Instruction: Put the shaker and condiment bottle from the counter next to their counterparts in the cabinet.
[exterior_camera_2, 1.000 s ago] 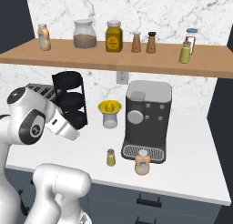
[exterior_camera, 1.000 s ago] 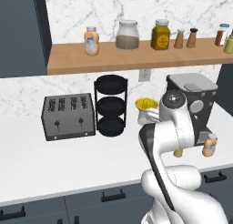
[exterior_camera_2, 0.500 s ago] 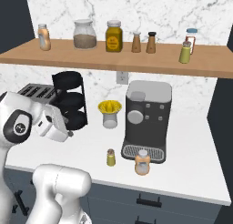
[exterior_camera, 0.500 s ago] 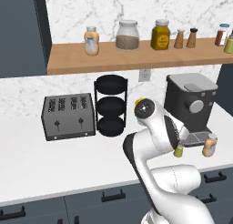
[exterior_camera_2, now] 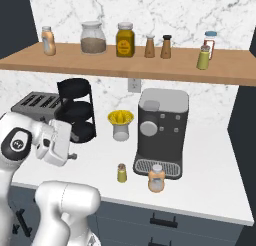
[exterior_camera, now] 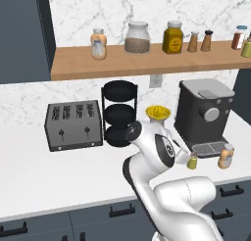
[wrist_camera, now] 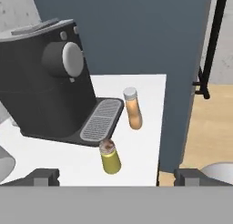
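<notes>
My gripper (wrist_camera: 116,178) hangs low over the counter (exterior_camera: 59,171) with its jaws spread as wide as they go and nothing between them; the two dark fingertips (wrist_camera: 43,176) stand far apart at the bottom of the hand view. Taking the coffee machine (exterior_camera_2: 161,129) as my landmark, the nearest thing to me is the shaker (wrist_camera: 109,157), yellow-green with a grey top, upright on the counter just in front of the machine's drip tray (wrist_camera: 101,119), toward its left corner as the right base view shows it (exterior_camera_2: 121,172). The condiment bottle (wrist_camera: 133,108), orange and white with a silvery cap, stands just beside the shaker, in front of the tray's other end, and the two do not touch. Left of the machine sits a yellow citrus juicer (exterior_camera_2: 120,124), beyond it a black three-tier rack (exterior_camera_2: 77,110), and farther left a grey toaster (exterior_camera: 74,126). Above and behind the machine runs the cabinet (exterior_camera_2: 125,65), a light-brown shelf: its twin shaker (exterior_camera_2: 203,58) stands near the right end, the twin bottle (exterior_camera_2: 48,40) far off at the left end, with a glass jar (exterior_camera_2: 92,37), a mustard-yellow jar (exterior_camera_2: 125,39) and two brown wooden shakers (exterior_camera_2: 157,46) between them.
</notes>
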